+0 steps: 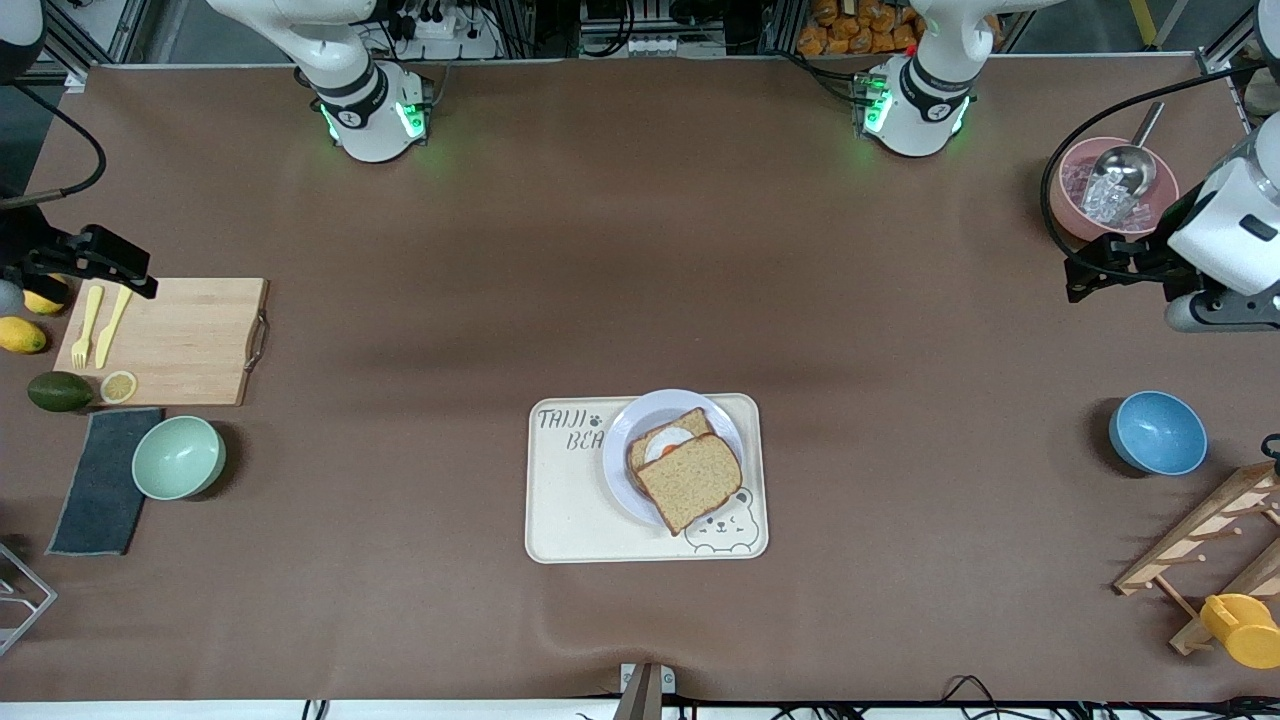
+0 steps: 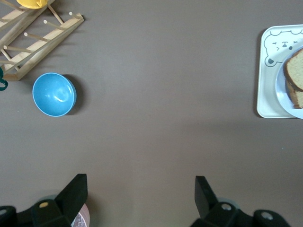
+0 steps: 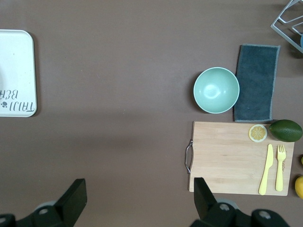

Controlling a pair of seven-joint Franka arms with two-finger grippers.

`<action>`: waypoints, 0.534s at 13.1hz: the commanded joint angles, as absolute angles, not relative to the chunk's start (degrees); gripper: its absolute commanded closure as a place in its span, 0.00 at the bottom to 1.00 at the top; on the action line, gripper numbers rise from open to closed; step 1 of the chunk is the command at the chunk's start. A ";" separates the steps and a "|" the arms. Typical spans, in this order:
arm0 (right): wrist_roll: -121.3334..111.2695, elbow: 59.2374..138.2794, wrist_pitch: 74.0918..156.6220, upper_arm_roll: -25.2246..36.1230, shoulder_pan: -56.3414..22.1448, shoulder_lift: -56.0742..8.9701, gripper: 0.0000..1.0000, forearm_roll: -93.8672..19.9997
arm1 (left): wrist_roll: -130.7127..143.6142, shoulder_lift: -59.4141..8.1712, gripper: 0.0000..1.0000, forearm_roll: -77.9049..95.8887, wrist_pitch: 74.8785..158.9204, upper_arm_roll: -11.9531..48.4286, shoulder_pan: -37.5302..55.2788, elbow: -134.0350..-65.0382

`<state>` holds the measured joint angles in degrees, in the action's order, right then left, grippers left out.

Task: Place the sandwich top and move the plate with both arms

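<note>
The pale round plate (image 1: 627,437) sits on the cream bear-printed tray (image 1: 565,510) in the middle of the table. On it lies a darker slice with a fried egg (image 1: 667,441). The sandwich top (image 1: 690,482), a light-brown slice, rests on that slice, shifted toward the front camera, so the egg partly shows. My left gripper (image 1: 1092,268) hangs open over the table by the pink bowl, at the left arm's end. The left wrist view shows its fingers (image 2: 75,194) apart and empty, with the sandwich top (image 2: 294,71) at the frame's edge. My right gripper (image 1: 112,264) hangs open and empty over the cutting board's corner.
At the right arm's end lie a wooden cutting board (image 1: 190,340) with a yellow fork and knife, a mint bowl (image 1: 178,457), a grey cloth (image 1: 100,480), an avocado and lemons. At the left arm's end stand a pink bowl with a scoop (image 1: 1085,190), a blue bowl (image 1: 1157,432) and a wooden rack (image 1: 1210,540).
</note>
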<state>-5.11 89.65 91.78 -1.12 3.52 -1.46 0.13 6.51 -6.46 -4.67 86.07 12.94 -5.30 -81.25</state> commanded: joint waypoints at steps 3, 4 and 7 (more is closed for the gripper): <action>-5.27 90.00 91.76 -1.93 5.18 -1.05 0.00 -0.88 | 7.47 2.11 0.00 -1.06 87.80 6.07 -0.54 -90.70; -5.27 90.00 91.76 -1.93 5.45 -1.32 0.00 -0.79 | 7.73 2.20 0.00 -1.05 87.80 5.46 0.26 -90.79; -5.27 89.91 91.85 -1.93 6.24 -1.58 0.00 -0.88 | 10.28 3.08 0.00 -0.97 87.63 2.55 4.21 -91.84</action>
